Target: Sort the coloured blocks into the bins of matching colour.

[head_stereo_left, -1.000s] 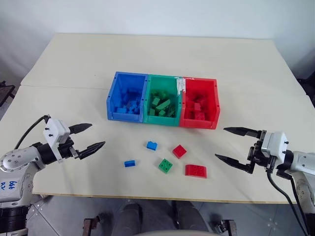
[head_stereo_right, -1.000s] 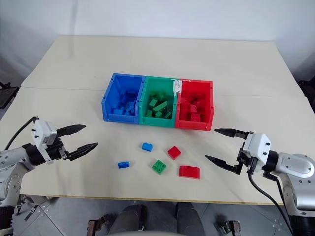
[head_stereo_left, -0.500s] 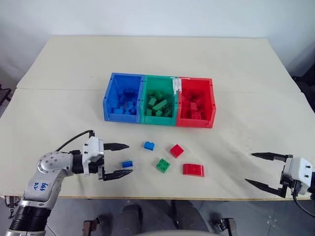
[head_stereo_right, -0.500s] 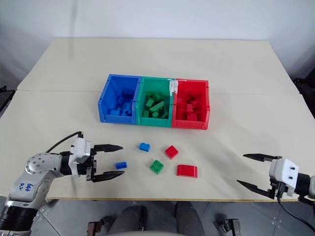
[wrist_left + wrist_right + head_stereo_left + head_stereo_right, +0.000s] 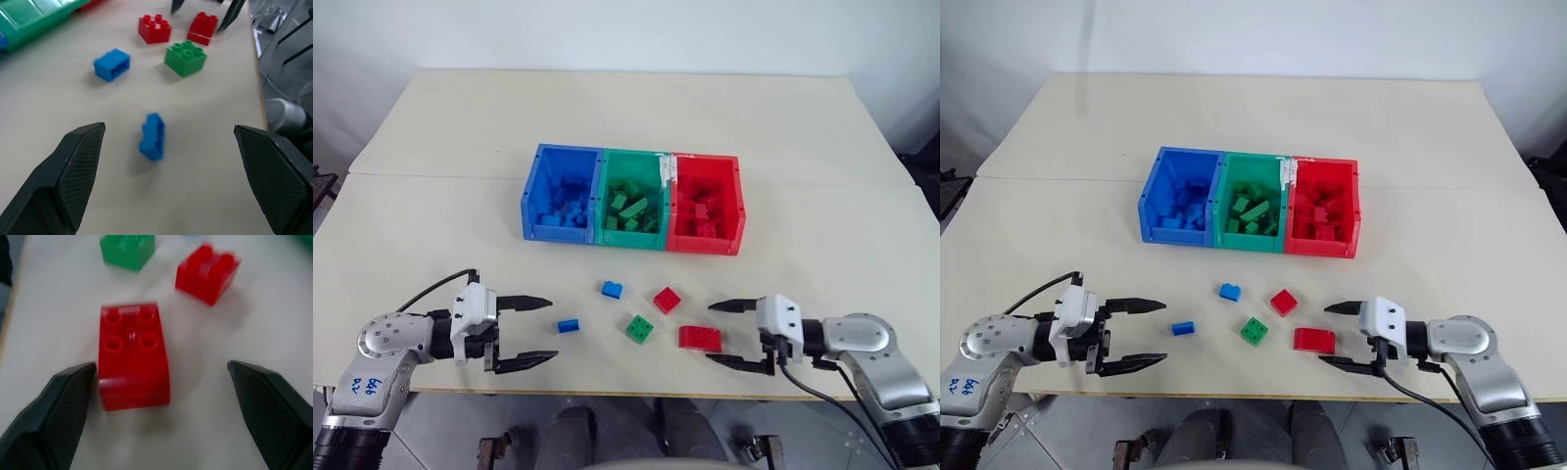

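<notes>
Five blocks lie on the table in front of the bins: a blue block point(image 5: 612, 289), a smaller blue block point(image 5: 569, 325), a red block point(image 5: 667, 300), a green block point(image 5: 640, 329) and a wide red block point(image 5: 700, 338). My left gripper point(image 5: 551, 330) is open, low over the table, with the smaller blue block point(image 5: 152, 137) just past its fingertips. My right gripper point(image 5: 710, 332) is open, its tips on either side of the wide red block's point(image 5: 133, 355) right end. That block sits close to one of the fingers point(image 5: 63, 406). The blue bin point(image 5: 558, 231), green bin point(image 5: 631, 237) and red bin point(image 5: 705, 242) are joined in a row.
Each bin holds several blocks of its own colour. A white label patch point(image 5: 670, 168) sits between the green and red bins. The table's front edge point(image 5: 626, 397) runs close below both grippers. A seam point(image 5: 431, 176) crosses the table behind the bins.
My left gripper came down and in from the left to the smaller blue block, then drew back slightly. My right gripper swung out to the right, then in around the wide red block.
</notes>
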